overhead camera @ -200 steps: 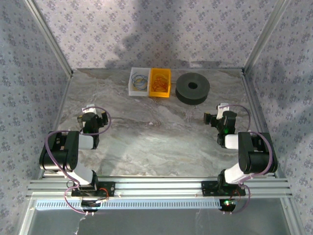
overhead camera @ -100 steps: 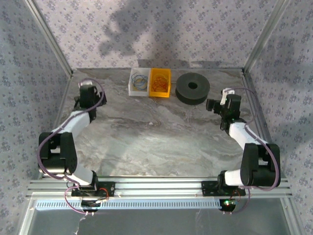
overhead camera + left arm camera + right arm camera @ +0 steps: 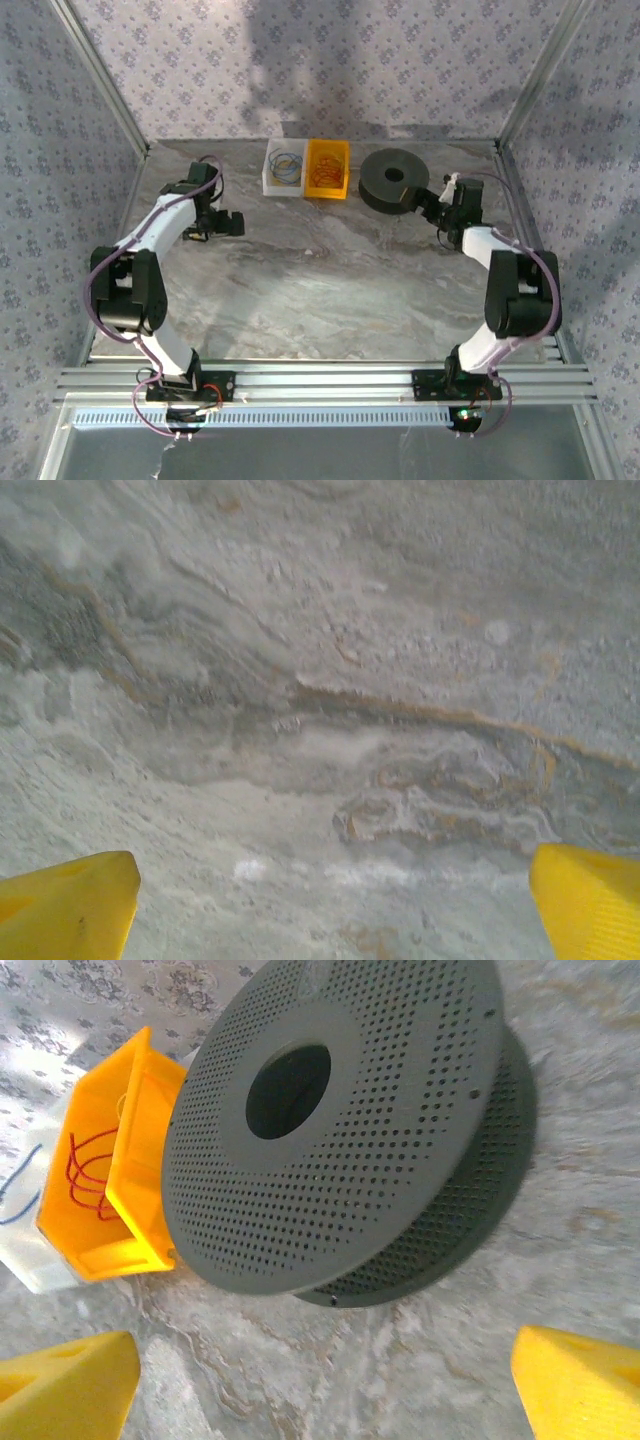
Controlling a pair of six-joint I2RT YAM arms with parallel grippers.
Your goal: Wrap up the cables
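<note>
Marbled grey tabletop [image 3: 320,290] in a booth of floral-patterned walls [image 3: 330,70], with aluminium rails [image 3: 320,378] along the near edge.
Red cables [image 3: 326,172] lie coiled in the yellow bin [image 3: 326,194] at the far edge, between a white bin [image 3: 282,190] and the black spool [image 3: 393,180]. The right gripper [image 3: 428,200] hangs just beside the spool, jaws wide and empty, with the cables on the spool's other side. The left gripper [image 3: 228,222], also spread wide with nothing held, hovers over bare stone, well apart from them.

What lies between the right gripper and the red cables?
The black spool, lying flat. The top view shows it between the right gripper and the red cables in their yellow bin.
</note>
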